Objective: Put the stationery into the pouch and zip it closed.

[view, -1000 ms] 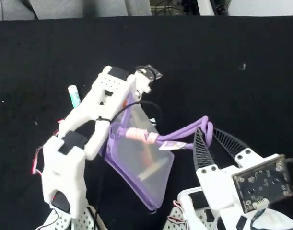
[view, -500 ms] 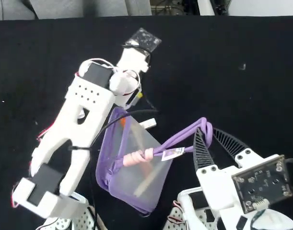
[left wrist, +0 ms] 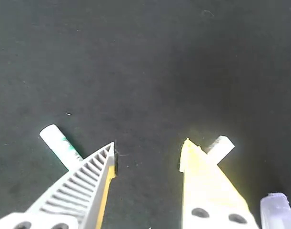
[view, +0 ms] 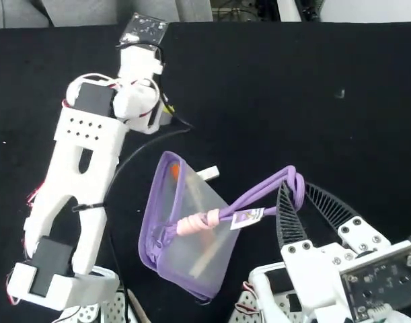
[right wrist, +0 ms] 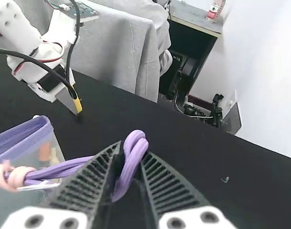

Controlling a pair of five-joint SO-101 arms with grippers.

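Note:
A translucent purple pouch (view: pixel 185 232) hangs tilted by its purple strap (view: pixel 259 192), mouth open toward the left arm, with an orange item and a pale stick inside. My right gripper (view: pixel 290 190) is shut on the strap's loop (right wrist: pixel 132 151). My left gripper (left wrist: pixel 147 155) stands open well above the black table beyond the pouch, nothing between its fingers. A white stick with green marks (left wrist: pixel 59 145) lies just outside one finger, and a small white block (left wrist: pixel 220 148) just outside the other. The white block (view: pixel 206 173) rests by the pouch's upper edge.
The black table (view: pixel 313 87) stretches wide to the right and far side. Grey fabric (right wrist: pixel 116 43) and a dark cabinet stand past the table's far edge. The left arm's cable (view: pixel 141 151) trails beside the pouch.
The left arm has swung up and away from the pouch toward the far left of the table. The pouch has sagged lower and turned; the right gripper kept the strap.

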